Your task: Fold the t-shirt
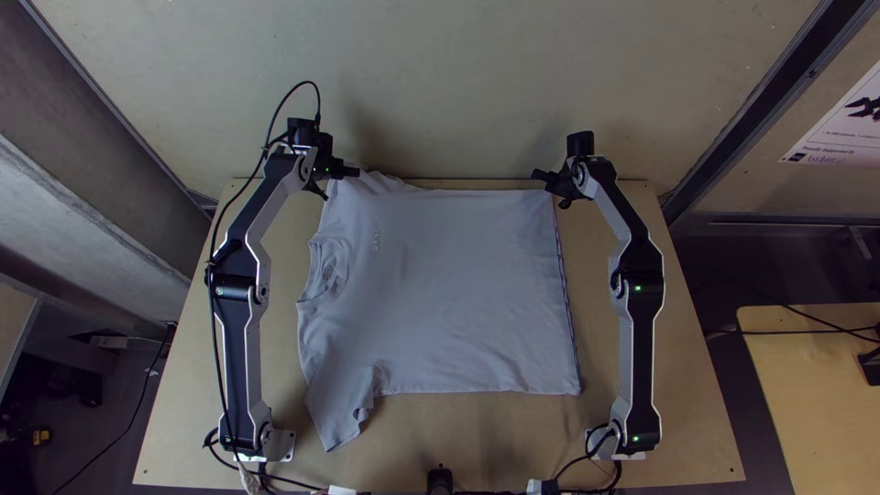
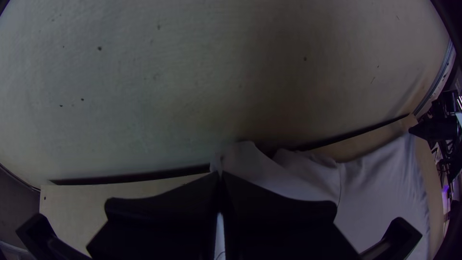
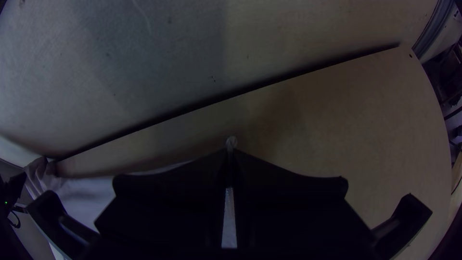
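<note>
1. Lying spread on the desk (image 1: 678,403), neck leftward, mid-frame in the top view: t-shirt (image 1: 449,293).
2. Pinching sleeve (image 2: 250,161), upper left, with left gripper (image 2: 221,175); pinching hem corner (image 3: 231,141), upper right, with right gripper (image 3: 230,151).
3. Starting the first fold, seemingly; calling next for lifting both together toward the frame's bottom.
4. Bearing small chest lettering (image 1: 376,239) and a neck label (image 1: 328,273); showing print on poster (image 1: 839,128), right edge.
</note>
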`<state>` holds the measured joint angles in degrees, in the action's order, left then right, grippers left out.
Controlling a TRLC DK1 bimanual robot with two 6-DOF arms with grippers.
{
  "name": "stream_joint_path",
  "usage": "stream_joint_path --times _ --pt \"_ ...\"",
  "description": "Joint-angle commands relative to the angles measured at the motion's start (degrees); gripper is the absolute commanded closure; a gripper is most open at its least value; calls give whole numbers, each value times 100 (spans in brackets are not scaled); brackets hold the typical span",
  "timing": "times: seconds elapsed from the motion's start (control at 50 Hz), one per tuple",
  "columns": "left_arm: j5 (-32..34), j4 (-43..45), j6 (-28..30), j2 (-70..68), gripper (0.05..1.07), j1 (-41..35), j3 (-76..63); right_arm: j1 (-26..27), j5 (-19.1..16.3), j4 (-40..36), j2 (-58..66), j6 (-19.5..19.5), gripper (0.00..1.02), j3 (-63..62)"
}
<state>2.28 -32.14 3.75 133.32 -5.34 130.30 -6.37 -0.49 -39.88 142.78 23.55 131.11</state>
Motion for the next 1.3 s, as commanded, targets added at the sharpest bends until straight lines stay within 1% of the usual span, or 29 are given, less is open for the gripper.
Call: stream_joint_path --times 0.0,0.4,0.56,0.76,0.92,1.14,1.28 --pt "-53 -99 65 -87 105 -11 4 13 23 24 -303 -70 100 152" --pt "-44 -346 -85 -447 105 95 -567 -13 14 -161 -646 -316 100 -173" --pt "-9 -389 -120 -667 105 165 -857 -13 23 -459 -725 -360 100 -270" --pt "18 -337 -155 -1071 105 244 -1385 -22 32 -495 -954 -378 100 -604" --pt "18 -12 -155 -1546 105 262 -2149 -40 84 -495 -1217 -439 100 -912" --pt "35 208 -190 -2126 105 297 -2993 -75 137 -486 -1648 -465 100 -1518" --pt "70 375 -208 -2504 105 315 -3591 -110 163 -266 -1991 -465 100 -2125"
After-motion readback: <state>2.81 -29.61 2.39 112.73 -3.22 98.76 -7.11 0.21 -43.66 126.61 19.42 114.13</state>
